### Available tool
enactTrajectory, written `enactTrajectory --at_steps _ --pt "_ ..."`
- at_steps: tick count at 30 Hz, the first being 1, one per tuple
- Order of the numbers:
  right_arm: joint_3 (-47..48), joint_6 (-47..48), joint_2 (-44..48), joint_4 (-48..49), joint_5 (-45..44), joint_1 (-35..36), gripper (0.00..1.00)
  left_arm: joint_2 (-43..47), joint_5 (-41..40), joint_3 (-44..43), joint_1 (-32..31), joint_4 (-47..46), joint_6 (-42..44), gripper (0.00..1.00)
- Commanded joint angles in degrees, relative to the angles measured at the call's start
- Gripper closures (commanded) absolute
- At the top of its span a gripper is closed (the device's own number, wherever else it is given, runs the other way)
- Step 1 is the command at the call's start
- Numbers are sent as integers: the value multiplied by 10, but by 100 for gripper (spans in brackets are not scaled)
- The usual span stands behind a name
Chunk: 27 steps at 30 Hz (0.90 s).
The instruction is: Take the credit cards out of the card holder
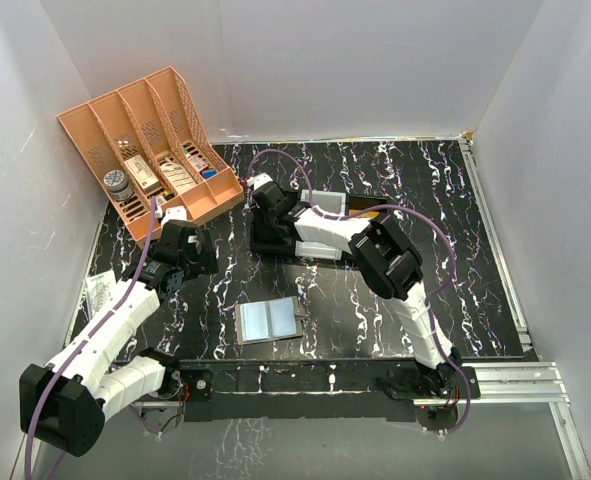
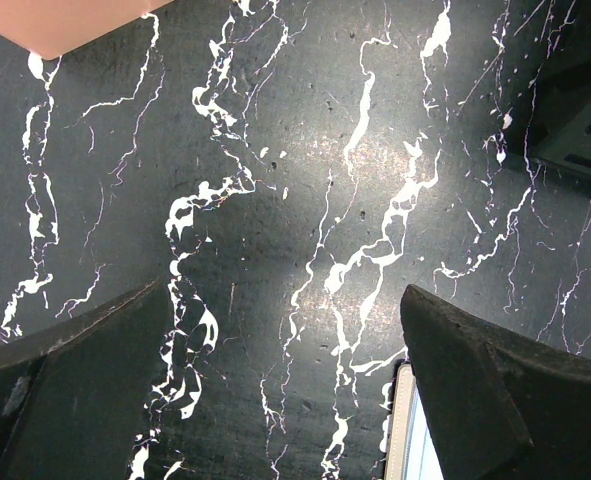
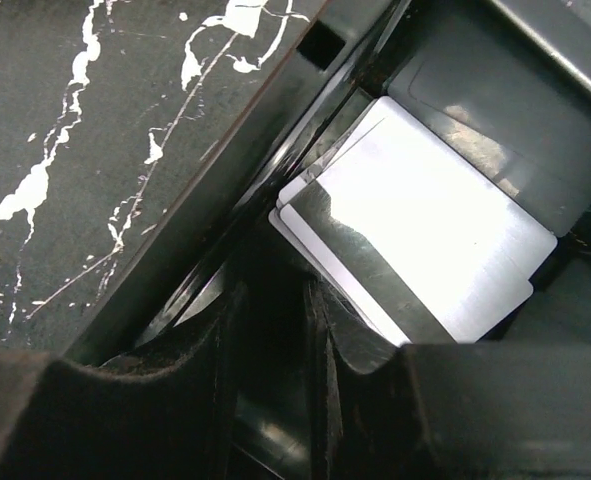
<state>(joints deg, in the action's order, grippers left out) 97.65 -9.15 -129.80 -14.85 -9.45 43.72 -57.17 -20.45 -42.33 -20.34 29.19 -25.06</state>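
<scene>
The card holder (image 1: 270,320) lies open and flat on the mat at front centre, its grey-blue inside up. Its pale edge shows at the bottom of the left wrist view (image 2: 407,430). My left gripper (image 1: 201,250) (image 2: 283,292) is open and empty, well above bare mat to the left of the holder. My right gripper (image 1: 261,196) (image 3: 275,290) hangs over the black tray (image 1: 310,252), jaws a narrow gap apart with nothing between them. White credit cards (image 3: 425,240) lie stacked in the tray (image 3: 225,190), just ahead of the fingers; they are hidden in the top view (image 1: 327,203). An orange sliver (image 1: 368,213) shows beside the right arm.
The big orange lattice organiser (image 1: 150,150) stands at the back left with small items in it; its corner shows in the left wrist view (image 2: 75,20). White walls close in three sides. A paper scrap (image 1: 97,292) lies at the mat's left edge.
</scene>
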Motion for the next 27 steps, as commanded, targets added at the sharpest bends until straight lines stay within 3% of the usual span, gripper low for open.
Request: enactTrajectory --at_steps 1,12,18,23,27 --pt "0 13 38 24 -5 11 72 7 0 -15 3 0 7 1" --pt "-28 -12 159 -7 -2 18 58 9 9 -14 3 -2 4 1" --pt "-75 -11 266 -39 -133 98 45 46 -14 -12 4 1 -7 1" --pt "-189 -142 355 -50 -184 146 36 68 -10 -9 4 4 -13 1" --pt "-247 -247 384 -76 -173 182 36 64 4 -14 4 6 -18 1"
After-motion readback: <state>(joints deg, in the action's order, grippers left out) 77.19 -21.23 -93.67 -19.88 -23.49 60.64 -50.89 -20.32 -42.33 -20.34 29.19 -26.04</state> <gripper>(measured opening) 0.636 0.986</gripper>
